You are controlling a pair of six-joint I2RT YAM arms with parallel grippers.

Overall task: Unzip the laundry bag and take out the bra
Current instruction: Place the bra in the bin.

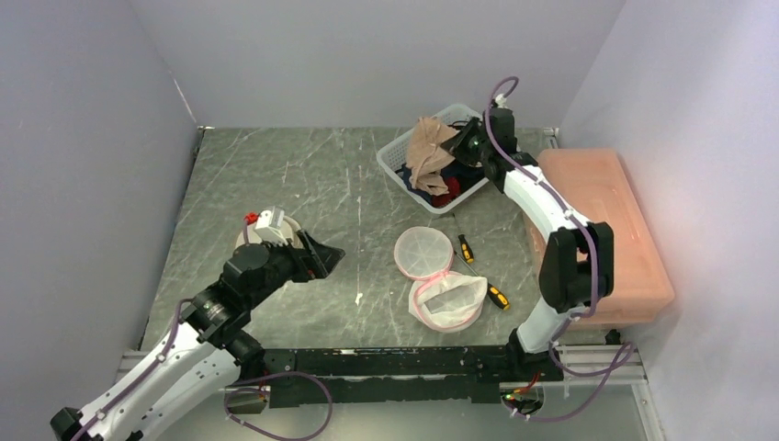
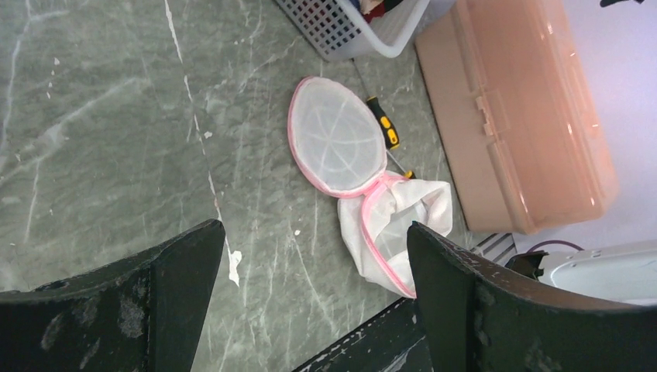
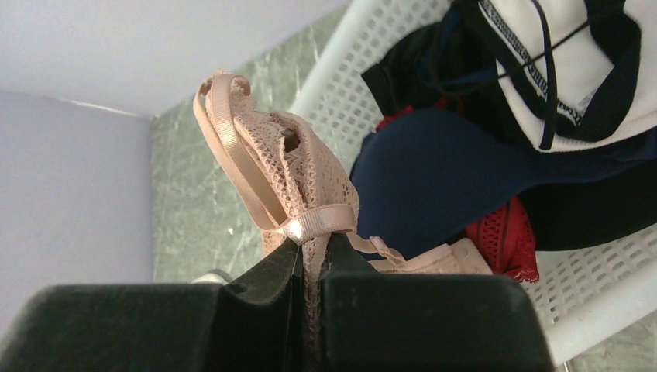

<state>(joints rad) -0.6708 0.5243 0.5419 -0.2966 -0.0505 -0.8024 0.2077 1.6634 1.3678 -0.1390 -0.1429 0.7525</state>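
The white mesh laundry bag with pink trim lies unzipped near the table's front, its round lid flipped open beside it; in the left wrist view the bag looks empty. A beige lace bra hangs over the white basket, with my right gripper shut on it; the right wrist view shows lace and strap pinched between the jaws of that gripper. My left gripper is open over the table left of the bag, holding nothing.
The basket holds other garments, dark blue, red and white with black trim. A yellow-handled screwdriver and another tool lie right of the bag. A pink plastic box stands at the right edge. A round object sits behind my left arm.
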